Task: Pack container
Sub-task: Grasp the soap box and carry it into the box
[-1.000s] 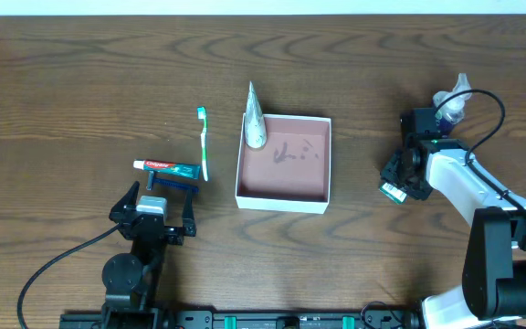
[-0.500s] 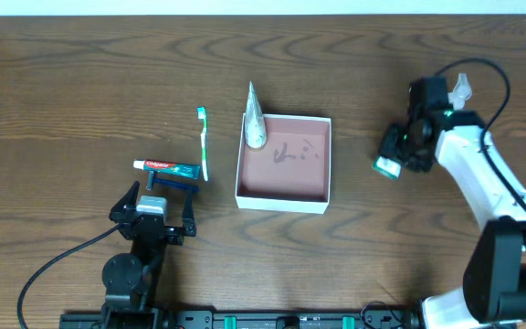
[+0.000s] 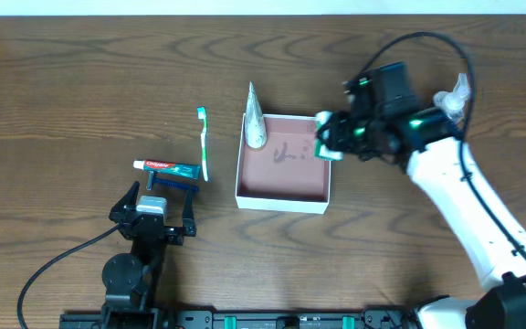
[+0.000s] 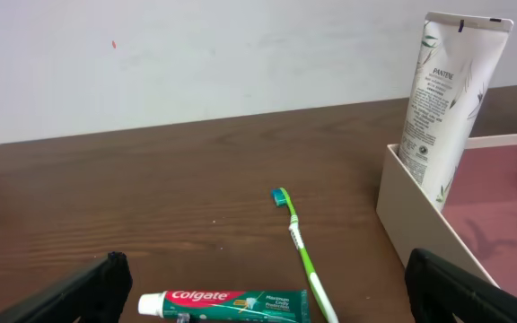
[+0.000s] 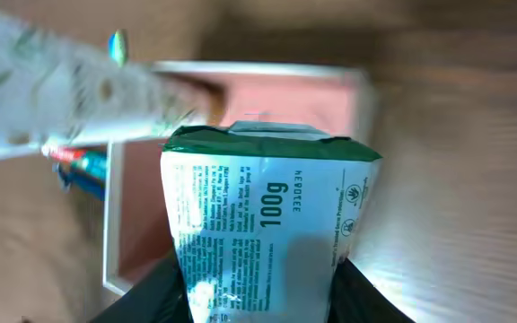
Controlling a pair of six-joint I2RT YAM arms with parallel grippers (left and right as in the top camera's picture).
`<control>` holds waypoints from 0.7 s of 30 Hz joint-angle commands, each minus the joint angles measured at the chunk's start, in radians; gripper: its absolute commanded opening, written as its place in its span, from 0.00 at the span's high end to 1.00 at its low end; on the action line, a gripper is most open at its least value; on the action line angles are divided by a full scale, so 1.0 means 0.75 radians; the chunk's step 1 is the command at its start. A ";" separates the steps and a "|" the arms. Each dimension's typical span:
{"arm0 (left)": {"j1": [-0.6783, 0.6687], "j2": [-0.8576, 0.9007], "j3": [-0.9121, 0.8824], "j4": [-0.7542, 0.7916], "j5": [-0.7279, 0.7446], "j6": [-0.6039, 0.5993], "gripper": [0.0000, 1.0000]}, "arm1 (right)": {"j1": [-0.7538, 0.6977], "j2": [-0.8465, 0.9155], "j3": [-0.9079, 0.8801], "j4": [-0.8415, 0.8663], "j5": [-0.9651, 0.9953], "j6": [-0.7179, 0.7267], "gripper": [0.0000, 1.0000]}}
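Grips a green-and-white packet (image 5: 263, 224) with the right hand (image 3: 334, 139), clamped on it, above the right wall of the box (image 3: 281, 200). Finds the box at mid-worktop (image 3: 62, 91), a white tube (image 3: 255, 123) leaning in its far left corner. Shows the left hand (image 3: 156, 203) spread wide apart at the near left, just short of toothpaste (image 3: 165, 167) and toothbrush (image 3: 204, 146).

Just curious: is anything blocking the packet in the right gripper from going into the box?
Nothing visible does. The right gripper holds the green packet over the container's right wall; only a white tube stands in its far left corner.
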 commanded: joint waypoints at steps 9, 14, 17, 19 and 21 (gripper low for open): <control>0.007 -0.001 -0.037 -0.022 0.015 0.017 0.02 | 0.333 0.146 0.018 0.073 0.261 0.238 0.67; 0.007 -0.001 -0.037 -0.022 0.015 0.017 0.02 | 0.401 0.258 0.018 0.189 0.261 0.301 0.67; 0.007 -0.001 -0.037 -0.022 0.015 0.017 0.02 | 0.422 0.321 0.018 0.253 0.260 0.358 0.68; 0.007 -0.001 -0.037 -0.022 0.015 0.017 0.02 | 0.430 0.363 0.018 0.290 0.260 0.394 0.68; 0.007 -0.001 -0.037 -0.022 0.015 0.017 0.02 | 0.440 0.394 0.018 0.323 0.259 0.422 0.68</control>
